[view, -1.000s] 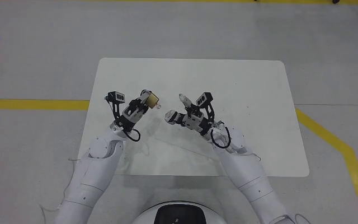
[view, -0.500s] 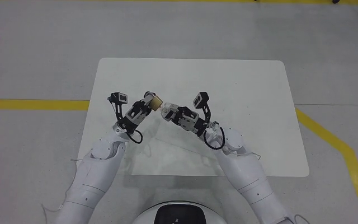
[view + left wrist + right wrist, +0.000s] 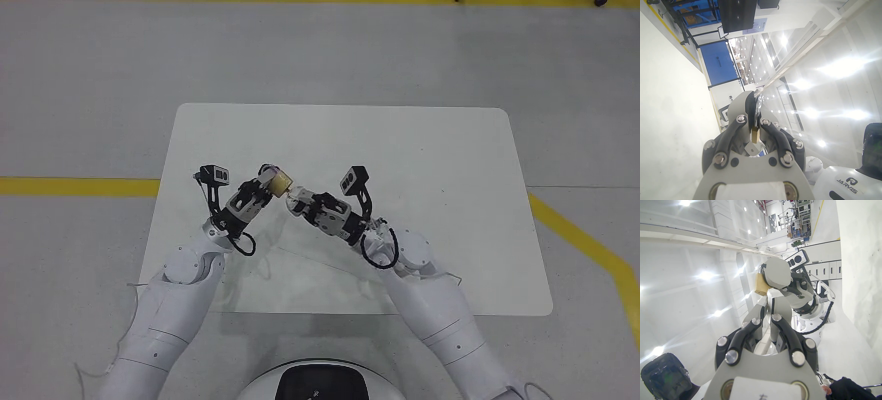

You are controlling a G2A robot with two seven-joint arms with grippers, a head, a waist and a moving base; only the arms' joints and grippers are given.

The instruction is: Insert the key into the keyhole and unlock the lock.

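A small brass padlock (image 3: 277, 181) is held above the white table by my left gripper (image 3: 267, 186), which is shut on it. In the left wrist view the brass body (image 3: 754, 135) sits deep between the pads, and a bit of silver metal (image 3: 758, 102) shows near the fingertips. My right gripper (image 3: 297, 203) is just right of the lock, its fingers pressed together on a thin silver key (image 3: 769, 311) seen edge-on. In the right wrist view the padlock (image 3: 761, 285) hangs directly beyond my right gripper (image 3: 768, 300), its underside turned toward the key. I cannot tell whether key and lock touch.
Both grippers hover over the left middle of the white table (image 3: 450, 200). Bare tabletop spreads to the right and toward the far edge. A yellow floor line (image 3: 80, 186) runs past the table on the left.
My right gripper has swung left and closed in on the padlock. The left gripper has carried the lock slightly right, toward it.
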